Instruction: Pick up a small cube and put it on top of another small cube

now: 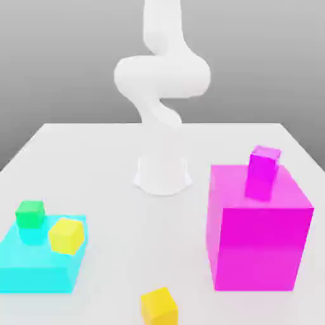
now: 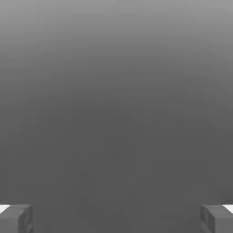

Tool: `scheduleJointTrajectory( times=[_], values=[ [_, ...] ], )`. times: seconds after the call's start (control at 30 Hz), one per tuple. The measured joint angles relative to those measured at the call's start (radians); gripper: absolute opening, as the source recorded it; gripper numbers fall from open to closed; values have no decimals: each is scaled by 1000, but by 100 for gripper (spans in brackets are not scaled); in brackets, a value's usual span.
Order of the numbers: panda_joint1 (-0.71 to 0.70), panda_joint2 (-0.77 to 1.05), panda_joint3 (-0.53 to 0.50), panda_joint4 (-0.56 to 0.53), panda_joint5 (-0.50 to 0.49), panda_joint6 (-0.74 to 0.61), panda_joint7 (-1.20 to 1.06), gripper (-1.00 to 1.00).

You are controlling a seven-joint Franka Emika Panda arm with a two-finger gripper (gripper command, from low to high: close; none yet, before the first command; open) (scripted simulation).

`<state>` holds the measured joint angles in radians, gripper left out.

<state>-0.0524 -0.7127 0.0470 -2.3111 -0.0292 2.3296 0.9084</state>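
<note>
Jaws point(image 2: 116, 218) spread wide, holding nothing, facing grey void. Small glossy golden orange-yellow cube point(image 1: 159, 306) sits alone on white worktop point(image 1: 95, 165), near front edge, between cyan slab point(image 1: 35, 266) and big magenta block point(image 1: 257, 238). Likely light, rigid, slick; grip opposite flat faces.

Simulated tabletop: plain white table point(image 1: 95, 159), featureless grey backdrop, flat-coloured blocks.
</note>
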Motion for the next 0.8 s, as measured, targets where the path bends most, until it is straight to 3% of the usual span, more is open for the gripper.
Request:
scheduleJointTrajectory(
  times=[0.4,0.63,0.8],
  values=[
    [-211,425,189,-52,-164,140,541,0],
    [-251,667,211,-83,-244,222,841,0],
    [-248,826,204,-108,-235,290,1010,0]
  ],
)
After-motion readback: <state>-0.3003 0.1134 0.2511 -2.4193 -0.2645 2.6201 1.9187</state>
